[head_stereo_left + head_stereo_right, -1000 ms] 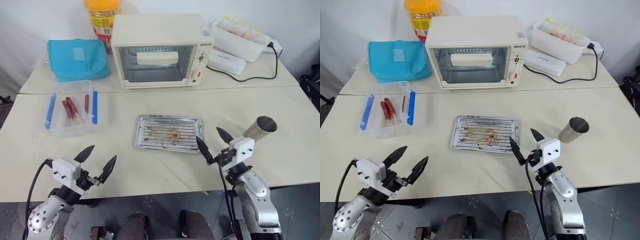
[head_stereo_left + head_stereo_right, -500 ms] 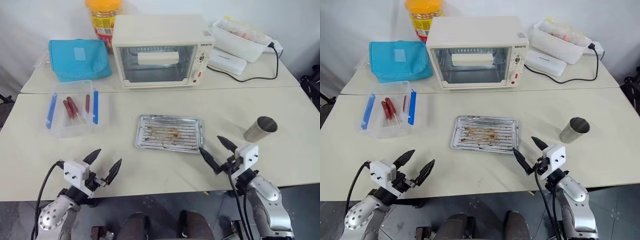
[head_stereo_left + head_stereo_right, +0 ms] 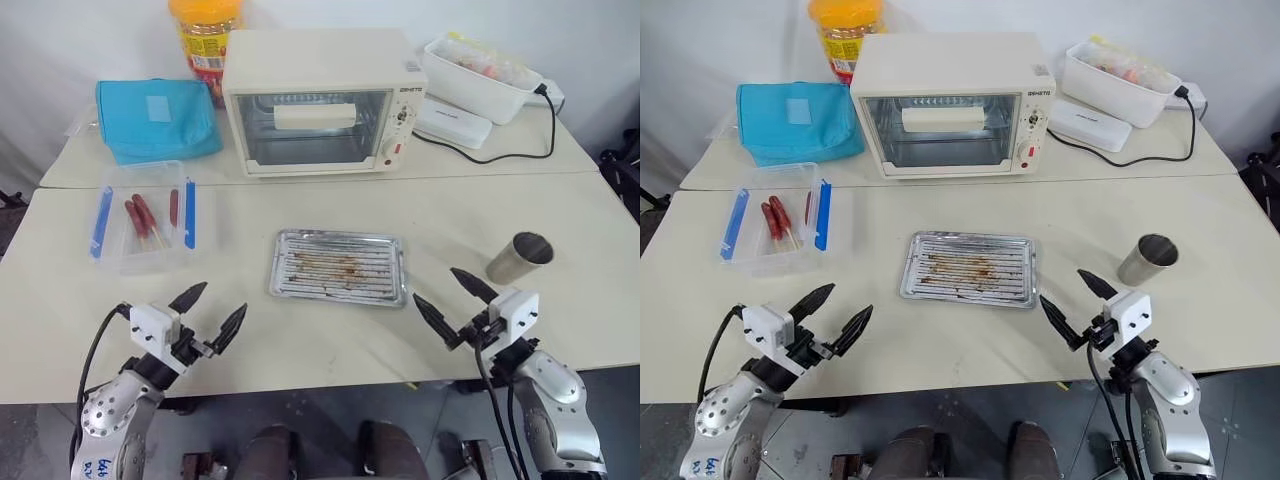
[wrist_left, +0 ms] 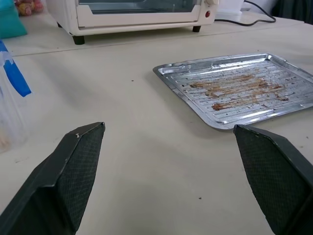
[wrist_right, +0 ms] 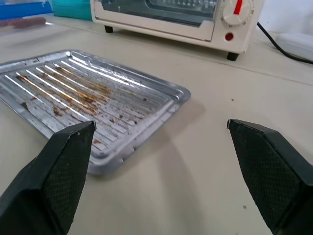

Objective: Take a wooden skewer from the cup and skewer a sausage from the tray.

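Nearest us, both tools hang just over the desk's (image 3: pixel 300 355) front edge, and both are spread wide with nothing between the fingers: the left tool (image 3: pixel 210 315) low on the left, the right tool (image 3: pixel 452 297) low on the right, each aimed forward across the surface, a ready stance with either side free to reach. Just beyond them, centre stage, sits the tray (image 3: pixel 338 266), flat and square to the front edge, its ribbed bottom streaked brown and, notably, no sausage on it. Off to the right, a little past the right tool, stands the cup (image 3: pixel 519 258), upright, mouth open toward us; whether any skewer stands in it I can't tell. That puts the cup on the right arm's side, so I'd judge that arm the natural one to go for it. Left of the tray, the clear box (image 3: pixel 146 218) with blue clips lies open, holding reddish sausages. Further back: the oven (image 3: pixel 318 100) facing us, a blue pouch (image 3: pixel 158 118) to its left, an orange-lidded jar (image 3: pixel 206 35) behind, and a white container (image 3: pixel 478 80) on the far right.
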`<state>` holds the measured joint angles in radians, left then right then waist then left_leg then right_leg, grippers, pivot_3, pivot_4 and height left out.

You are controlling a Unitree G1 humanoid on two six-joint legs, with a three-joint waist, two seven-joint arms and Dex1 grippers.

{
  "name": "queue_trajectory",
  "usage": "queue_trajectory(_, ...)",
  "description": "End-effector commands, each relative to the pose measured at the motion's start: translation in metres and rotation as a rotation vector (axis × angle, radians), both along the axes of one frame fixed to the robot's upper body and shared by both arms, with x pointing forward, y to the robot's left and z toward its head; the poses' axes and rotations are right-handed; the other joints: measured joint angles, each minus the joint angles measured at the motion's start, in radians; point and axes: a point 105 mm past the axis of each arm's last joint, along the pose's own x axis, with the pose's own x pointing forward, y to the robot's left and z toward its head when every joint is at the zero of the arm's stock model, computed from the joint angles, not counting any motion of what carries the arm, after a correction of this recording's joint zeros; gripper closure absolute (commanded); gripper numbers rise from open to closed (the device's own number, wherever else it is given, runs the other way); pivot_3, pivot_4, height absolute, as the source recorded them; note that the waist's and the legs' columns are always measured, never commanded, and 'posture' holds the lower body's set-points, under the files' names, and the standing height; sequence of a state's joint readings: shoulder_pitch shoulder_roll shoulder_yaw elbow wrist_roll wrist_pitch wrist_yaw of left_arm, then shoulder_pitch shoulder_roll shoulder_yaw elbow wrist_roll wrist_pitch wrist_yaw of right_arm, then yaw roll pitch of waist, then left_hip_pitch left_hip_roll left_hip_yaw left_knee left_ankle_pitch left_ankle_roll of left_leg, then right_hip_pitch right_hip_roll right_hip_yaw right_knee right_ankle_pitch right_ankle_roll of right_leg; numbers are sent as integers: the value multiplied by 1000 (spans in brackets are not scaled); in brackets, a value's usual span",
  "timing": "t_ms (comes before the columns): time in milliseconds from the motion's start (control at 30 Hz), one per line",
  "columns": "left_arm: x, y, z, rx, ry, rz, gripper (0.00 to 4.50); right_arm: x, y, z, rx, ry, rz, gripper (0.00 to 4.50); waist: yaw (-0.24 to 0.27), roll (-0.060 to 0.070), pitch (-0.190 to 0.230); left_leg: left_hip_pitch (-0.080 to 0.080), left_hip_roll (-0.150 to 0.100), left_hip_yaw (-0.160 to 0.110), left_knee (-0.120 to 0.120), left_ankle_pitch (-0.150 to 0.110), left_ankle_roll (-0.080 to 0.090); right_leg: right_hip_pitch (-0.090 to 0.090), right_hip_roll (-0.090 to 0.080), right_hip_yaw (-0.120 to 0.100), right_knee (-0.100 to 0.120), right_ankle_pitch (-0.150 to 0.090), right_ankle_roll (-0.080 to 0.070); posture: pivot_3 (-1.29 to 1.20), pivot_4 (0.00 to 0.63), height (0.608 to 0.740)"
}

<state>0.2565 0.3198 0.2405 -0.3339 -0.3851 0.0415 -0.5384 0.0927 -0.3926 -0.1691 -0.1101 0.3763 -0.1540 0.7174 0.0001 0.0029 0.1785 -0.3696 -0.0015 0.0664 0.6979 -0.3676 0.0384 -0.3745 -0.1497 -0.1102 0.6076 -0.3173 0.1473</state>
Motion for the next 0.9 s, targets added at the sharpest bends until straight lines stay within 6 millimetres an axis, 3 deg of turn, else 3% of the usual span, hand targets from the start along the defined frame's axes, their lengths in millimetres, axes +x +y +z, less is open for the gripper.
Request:
queue_trajectory(33,-3,-5,4,1,-31,-14,23,-2,-2,14,-11,-62,22,0,1,0,0,0,0,0,0,0,0,0,0,0,0,0,0,0,150,740)
queue_trajectory(233,-3,-3,6,10,-38,-13,23,-7,16,9,-51,-23,177,0,1,0,0,0,0,0,0,0,0,0,0,0,0,0,0,0,150,740)
queue_trajectory(367,-4,-1,8,14,-35,-11,0,-14,28,4,-94,37,305,1256,2,0,0,0,0,0,0,0,0,0,0,0,0,0,0,0,150,740)
queue_trajectory(667,-12,1,3,52,8,-61,0,-22,36,-8,-151,90,386,4379,3,0,0,0,0,0,0,0,0,1,0,0,0,0,0,0,150,740)
queue_trajectory(900,-9,2,1,61,18,-96,0,-15,48,-36,-244,233,443,4444,1,0,0,0,0,0,1,0,0,1,0,0,0,0,0,0,150,740)
